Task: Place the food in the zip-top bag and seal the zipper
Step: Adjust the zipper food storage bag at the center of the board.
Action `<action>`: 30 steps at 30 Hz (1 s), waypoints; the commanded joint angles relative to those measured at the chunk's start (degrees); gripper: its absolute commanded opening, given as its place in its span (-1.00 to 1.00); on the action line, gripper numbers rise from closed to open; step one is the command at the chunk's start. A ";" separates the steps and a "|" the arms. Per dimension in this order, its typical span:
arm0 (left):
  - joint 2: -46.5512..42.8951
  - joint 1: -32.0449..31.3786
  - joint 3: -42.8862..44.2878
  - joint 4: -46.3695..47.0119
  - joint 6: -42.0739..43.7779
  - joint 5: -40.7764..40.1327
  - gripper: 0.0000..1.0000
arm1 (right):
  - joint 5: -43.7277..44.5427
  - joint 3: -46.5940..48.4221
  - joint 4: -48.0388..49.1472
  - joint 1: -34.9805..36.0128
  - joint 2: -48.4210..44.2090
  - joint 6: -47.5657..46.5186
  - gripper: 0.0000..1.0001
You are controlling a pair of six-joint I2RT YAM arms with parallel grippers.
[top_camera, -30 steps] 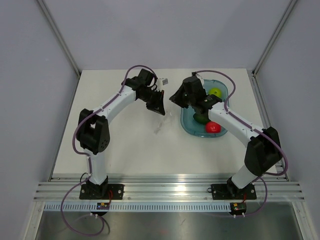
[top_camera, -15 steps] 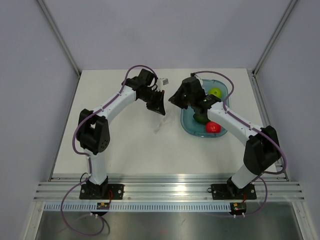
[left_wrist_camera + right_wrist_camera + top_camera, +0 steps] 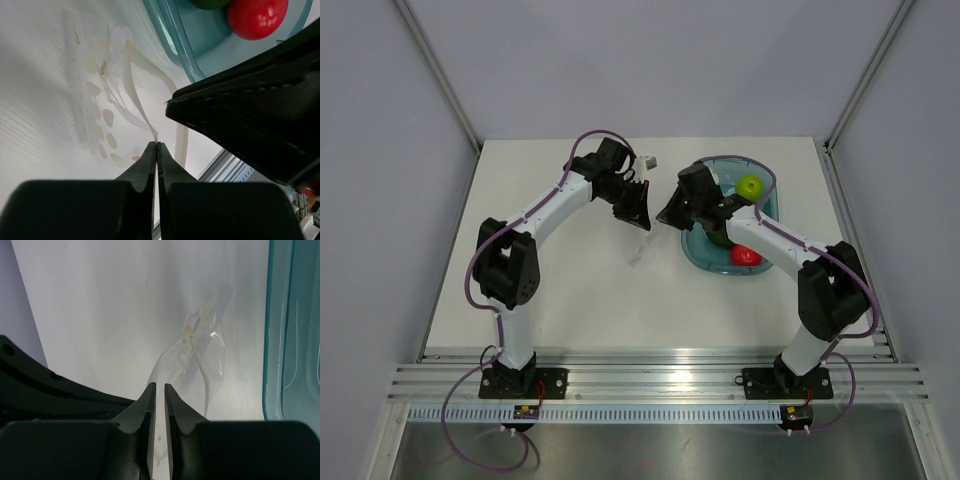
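Observation:
My left gripper [image 3: 637, 215] is shut on the top edge of the clear zip-top bag [image 3: 638, 250], which hangs crumpled below it; the left wrist view shows the bag [image 3: 112, 95] pinched at my fingertips [image 3: 157, 146]. My right gripper [image 3: 667, 217] is close beside the left one, above the bag [image 3: 202, 352]. Its jaws [image 3: 159, 389] stand a narrow gap apart, with bag film showing in the gap. The dark green food [image 3: 720, 238] lies in the teal tray [image 3: 695, 250], partly hidden by my right arm. The zipper strip [image 3: 134, 92] runs along the bag's mouth.
The teal tray also holds a lime-green apple [image 3: 750, 186] and a red round item [image 3: 747, 255], which shows in the left wrist view too [image 3: 257, 15]. The tray's rim [image 3: 277, 330] is just right of the bag. Grey walls enclose the white table.
My right gripper has moved from the tray's far-left corner toward the near side, closer to the hanging bag. The left gripper and bag have stayed put.

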 commanded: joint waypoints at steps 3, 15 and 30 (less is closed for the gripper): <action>-3.20 0.00 2.64 1.63 -0.28 -0.59 -1.00 | -3.54 1.05 1.15 0.85 3.02 0.00 -0.64; -7.68 0.00 2.37 4.62 -0.46 -1.73 -1.00 | -1.17 7.56 -5.35 1.38 8.65 -2.19 -0.24; -8.91 -0.09 1.94 4.44 0.59 -0.76 -1.00 | 5.77 9.49 -8.08 1.29 2.15 -3.69 0.10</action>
